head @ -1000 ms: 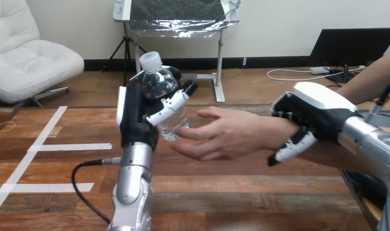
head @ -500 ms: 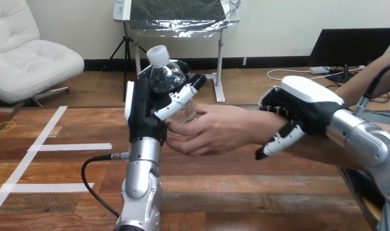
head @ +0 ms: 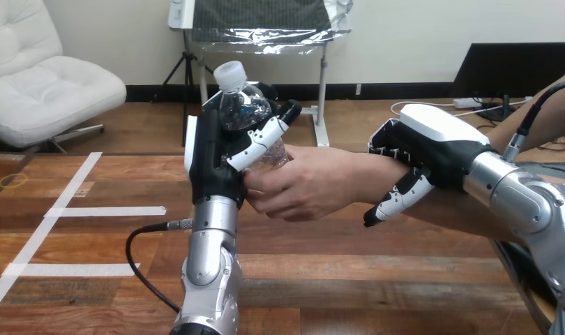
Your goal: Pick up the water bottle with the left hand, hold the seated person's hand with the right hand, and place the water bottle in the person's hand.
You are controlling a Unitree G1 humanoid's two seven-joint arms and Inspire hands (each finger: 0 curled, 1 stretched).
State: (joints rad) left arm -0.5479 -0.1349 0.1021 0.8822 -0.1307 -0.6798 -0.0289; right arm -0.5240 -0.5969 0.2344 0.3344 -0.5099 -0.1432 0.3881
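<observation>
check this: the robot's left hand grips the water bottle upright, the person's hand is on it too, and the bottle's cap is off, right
Not quite: the cap is on. The head view shows the white cap on top of the water bottle. The rest holds: the left hand grips it upright and the person's hand is on it too.

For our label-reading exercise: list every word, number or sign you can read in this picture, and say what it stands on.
None can be read.
The water bottle, held in the left hand, shows clear plastic and a white cap, with no legible label.
The white tape strips on the wooden table are plain lines, not letters.
</observation>
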